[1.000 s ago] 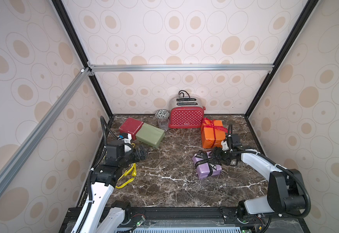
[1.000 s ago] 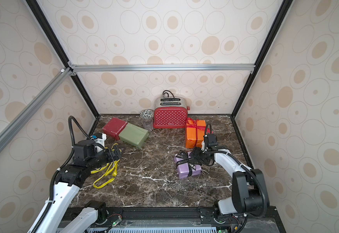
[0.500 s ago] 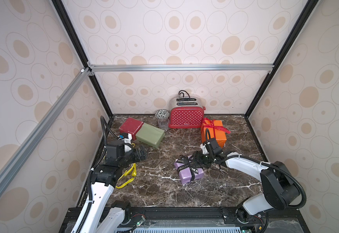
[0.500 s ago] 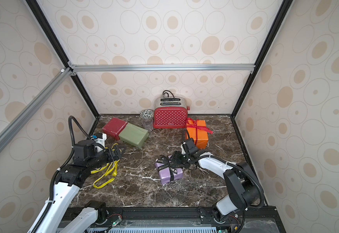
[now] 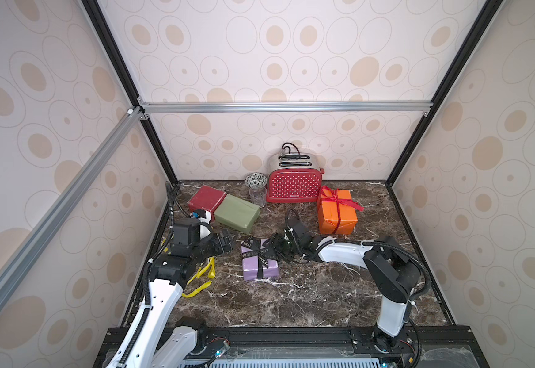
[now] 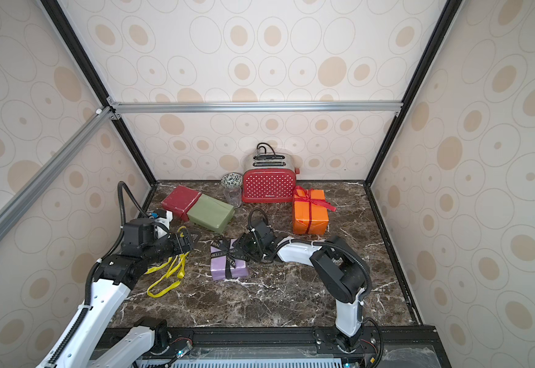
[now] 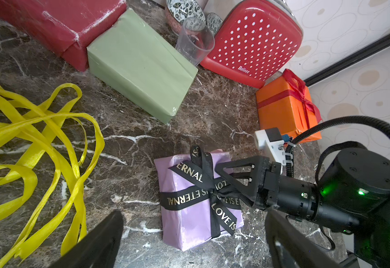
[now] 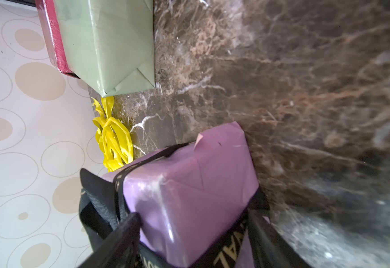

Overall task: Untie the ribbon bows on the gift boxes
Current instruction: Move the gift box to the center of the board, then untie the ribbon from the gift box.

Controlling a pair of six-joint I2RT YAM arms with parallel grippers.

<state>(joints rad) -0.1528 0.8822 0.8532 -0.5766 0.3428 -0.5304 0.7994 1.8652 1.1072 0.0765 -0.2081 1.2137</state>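
A dark marble tabletop (image 5: 291, 302) inside a walled booth is shown from above. Near its middle a lilac box (image 5: 271, 270) is laid flat, tied with a black ribbon (image 5: 260, 253) printed with pale lettering. The bow is still knotted on top.

One end of the box is grasped by the right claw (image 5: 277, 248), which is stretched in low from the right. In the right wrist view the box (image 8: 189, 185) is seen filling the gap between the two fingers (image 8: 119, 236).

The left claw (image 5: 228, 242) is held just left of the box, apart from it, released, with its jaws spread wide.

Loose yellow ribbons (image 5: 201, 277) are heaped on the tabletop beside and beneath the left arm.

At the back left, a red box (image 5: 205, 199) and a green box (image 5: 236, 213) are laid touching, side by side. At the back right, an orange box (image 5: 336, 220) is bound with a red ribbon (image 5: 336, 199) tied in a bow.

A red dotted toaster (image 5: 293, 186) is stood against the back wall, with a glass (image 5: 257, 196) and a small bowl (image 5: 255, 180) just beside it.
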